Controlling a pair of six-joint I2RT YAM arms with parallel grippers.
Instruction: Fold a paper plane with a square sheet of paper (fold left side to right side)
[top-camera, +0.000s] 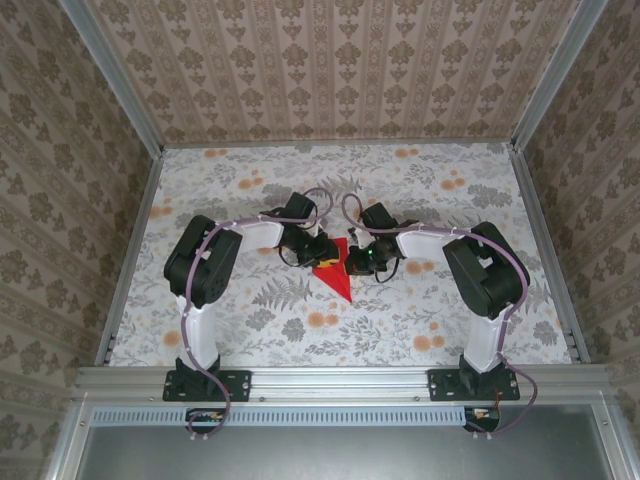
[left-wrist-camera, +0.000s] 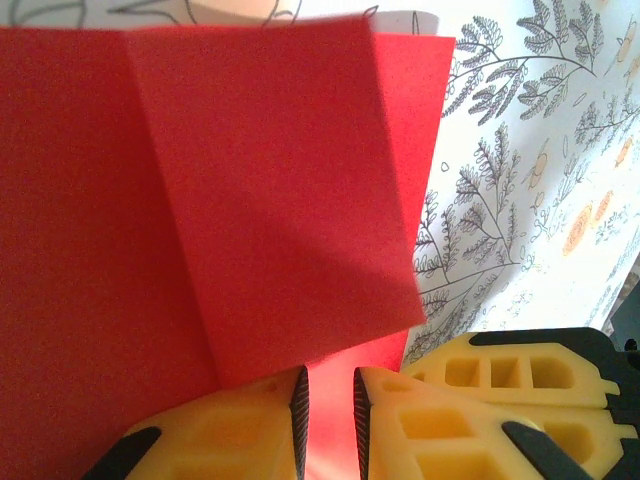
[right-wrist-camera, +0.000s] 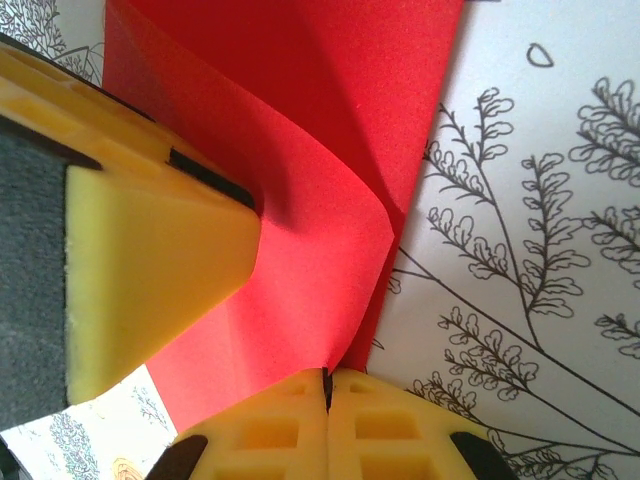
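Where the paper plane (top-camera: 336, 270) lies: mid-table on the flower-printed cloth (top-camera: 450, 300), between the two grippers, with its point toward the arm bases.
Right gripper (right-wrist-camera: 326, 378): its fingers (right-wrist-camera: 270, 430) are pressed together and pinch a raised fold of the red paper at its edge.
Left gripper (left-wrist-camera: 328, 388): its fingers are a narrow slit apart with red showing through, and a raised flap stands just above them.
Handling: the paper is very light, thin and limp. It is likely to buckle or slide on the cloth, and any crease will stay, so one gripper should probably pin it while the other carries an edge.
Where to hold: a free edge or corner of the flap, away from the centre crease.
Hard to make out: from above, both grippers cover the plane's upper part. Whether the left gripper touches any layer cannot be told.
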